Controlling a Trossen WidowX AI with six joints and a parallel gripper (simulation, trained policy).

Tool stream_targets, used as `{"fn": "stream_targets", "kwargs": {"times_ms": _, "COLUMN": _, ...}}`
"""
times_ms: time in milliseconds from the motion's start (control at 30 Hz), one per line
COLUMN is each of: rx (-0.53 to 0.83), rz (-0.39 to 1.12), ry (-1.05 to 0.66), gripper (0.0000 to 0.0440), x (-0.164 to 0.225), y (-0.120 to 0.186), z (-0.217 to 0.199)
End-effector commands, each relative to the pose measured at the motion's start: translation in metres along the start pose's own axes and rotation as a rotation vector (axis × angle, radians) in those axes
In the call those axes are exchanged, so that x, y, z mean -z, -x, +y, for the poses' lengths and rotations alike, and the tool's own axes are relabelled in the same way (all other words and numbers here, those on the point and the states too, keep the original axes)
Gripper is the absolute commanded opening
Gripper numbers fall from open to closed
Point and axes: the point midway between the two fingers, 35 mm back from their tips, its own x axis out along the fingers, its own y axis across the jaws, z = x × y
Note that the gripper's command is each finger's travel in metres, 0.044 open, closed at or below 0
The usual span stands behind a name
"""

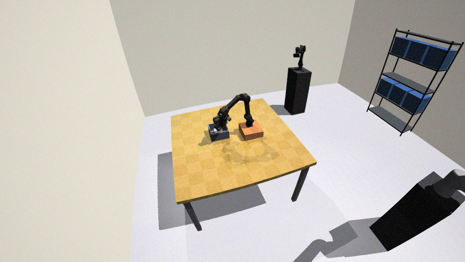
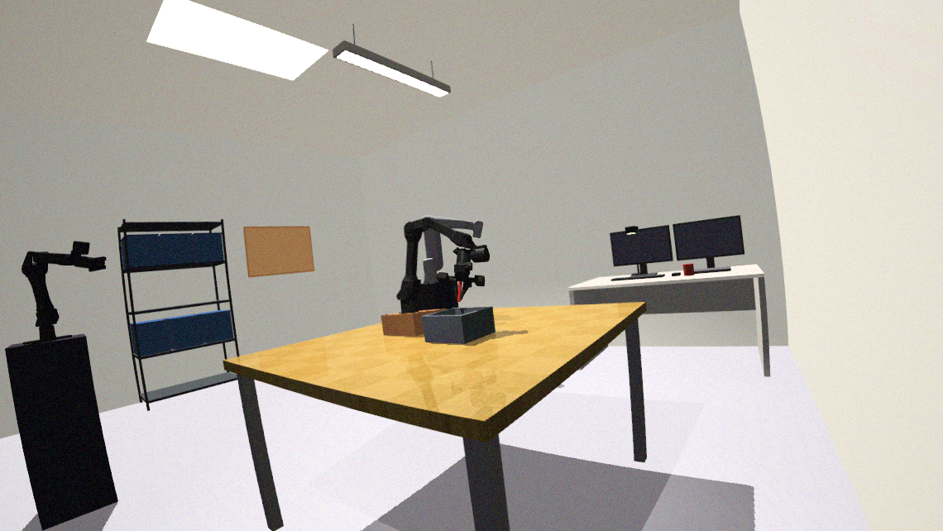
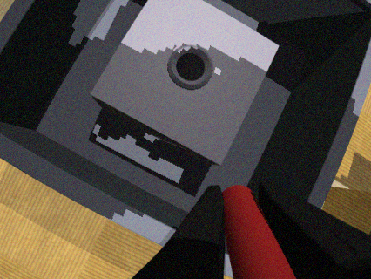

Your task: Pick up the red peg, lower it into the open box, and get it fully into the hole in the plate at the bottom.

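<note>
My gripper [image 3: 239, 195] is shut on the red peg [image 3: 254, 237] [image 2: 460, 290], which sticks out between the dark fingers. In the exterior view the peg hangs slightly tilted above the open box. The dark blue-grey box [image 1: 220, 135] [image 2: 448, 328] stands on the table. In the wrist view the plate [image 3: 170, 105] lies inside the box, pale where lit and grey in shadow, with a dark round hole [image 3: 190, 66]. The peg's visible end is below and right of the hole in that view. How high the peg's lower tip is over the plate cannot be told exactly.
The arm's orange base block [image 1: 251, 130] [image 2: 401, 324] stands beside the box on the wooden table [image 1: 208, 172] [image 2: 342, 369]. The box's walls [image 3: 305, 126] rise around the plate. Another arm stands on a black pedestal [image 1: 296, 92] behind the table.
</note>
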Motion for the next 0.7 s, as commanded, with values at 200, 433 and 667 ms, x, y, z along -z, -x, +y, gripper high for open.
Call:
{"fn": "stream_targets", "kwargs": {"times_ms": 200, "rx": -0.022, "rz": 0.02, "ry": 0.0, "gripper": 0.0, "x": -0.04, "y": -0.029, "z": 0.003}}
{"fn": "stream_targets", "kwargs": {"times_ms": 433, "rx": -0.053, "rz": 0.053, "ry": 0.041, "gripper": 0.0, "x": -0.055, "y": -0.052, "z": 0.007}}
{"fn": "stream_targets", "kwargs": {"times_ms": 667, "rx": -0.073, "rz": 0.108, "ry": 0.106, "gripper": 0.0045, "x": -0.052, "y": -0.077, "z": 0.009}}
